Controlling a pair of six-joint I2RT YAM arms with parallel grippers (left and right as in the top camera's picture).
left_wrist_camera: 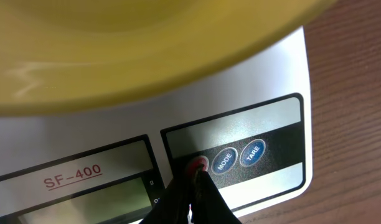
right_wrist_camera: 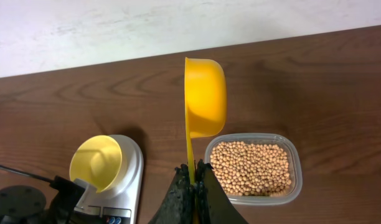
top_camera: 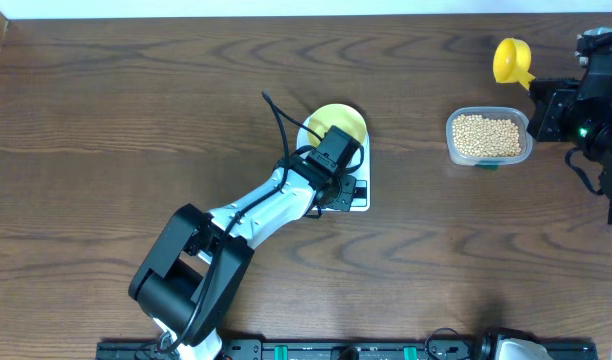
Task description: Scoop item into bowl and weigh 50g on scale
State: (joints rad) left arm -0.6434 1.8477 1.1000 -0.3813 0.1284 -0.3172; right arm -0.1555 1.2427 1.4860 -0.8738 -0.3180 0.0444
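The pale yellow bowl (top_camera: pixel 338 122) stands empty on the white scale (top_camera: pixel 360 203) at mid-table. My left gripper (top_camera: pixel 338 190) is shut, and its tips (left_wrist_camera: pixel 195 175) press on the scale's red button (left_wrist_camera: pixel 199 163) beside the MODE (left_wrist_camera: pixel 225 160) and TARE (left_wrist_camera: pixel 253 151) buttons. The part of the display (left_wrist_camera: pixel 84 202) that I see shows no digits. The beans (top_camera: pixel 486 135) fill a clear tub (right_wrist_camera: pixel 295 163) at the right. Above and behind the tub, my right gripper (right_wrist_camera: pixel 192 169) is shut on the handle of a bright yellow scoop (right_wrist_camera: pixel 205 99), held on edge with no beans visible in it.
The left arm (top_camera: pixel 256 215) stretches from the front edge toward the scale. The right arm's body (top_camera: pixel 586 100) stands at the table's right edge. A black rail (top_camera: pixel 336 350) runs along the front. Bare wood lies between scale and tub.
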